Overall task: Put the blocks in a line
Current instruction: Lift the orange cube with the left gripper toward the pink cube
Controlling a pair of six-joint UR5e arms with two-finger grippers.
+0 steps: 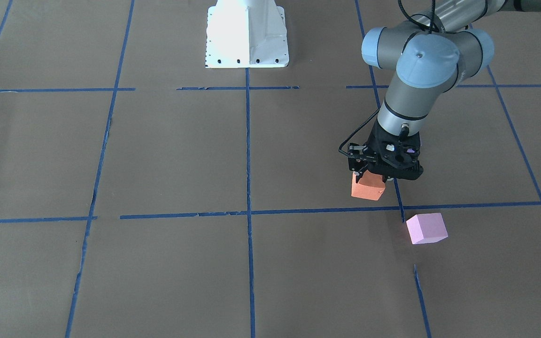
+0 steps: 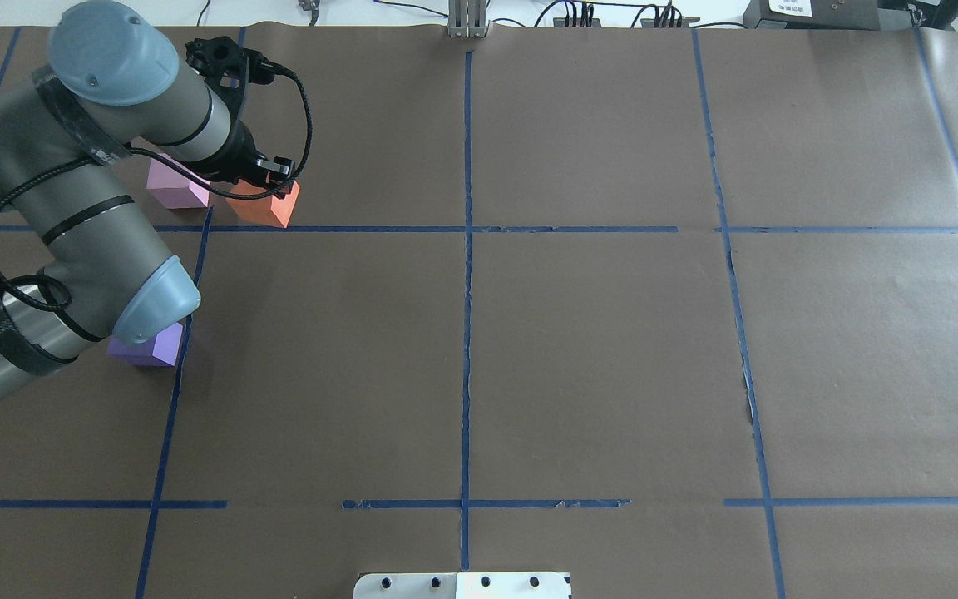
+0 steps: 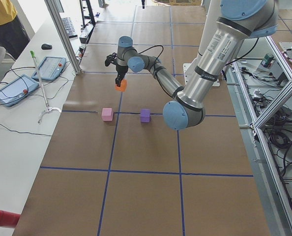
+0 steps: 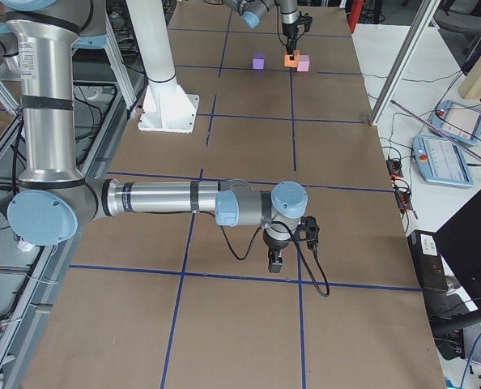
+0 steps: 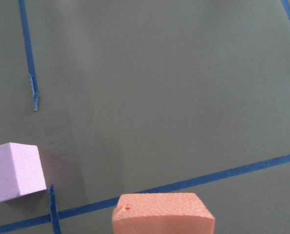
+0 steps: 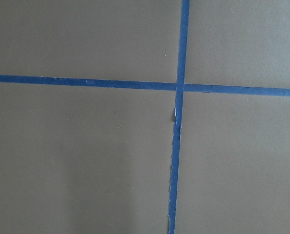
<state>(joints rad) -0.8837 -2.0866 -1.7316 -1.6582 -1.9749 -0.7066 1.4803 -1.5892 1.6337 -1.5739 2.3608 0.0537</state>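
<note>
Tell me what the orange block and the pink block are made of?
The orange block is probably foam: its matte face looks grainy and pitted, with a tiny dent near one corner. The pink block is likely the same foam: dull, finely speckled, no shine. Both are probably soft, though pictures can't prove that.
</note>
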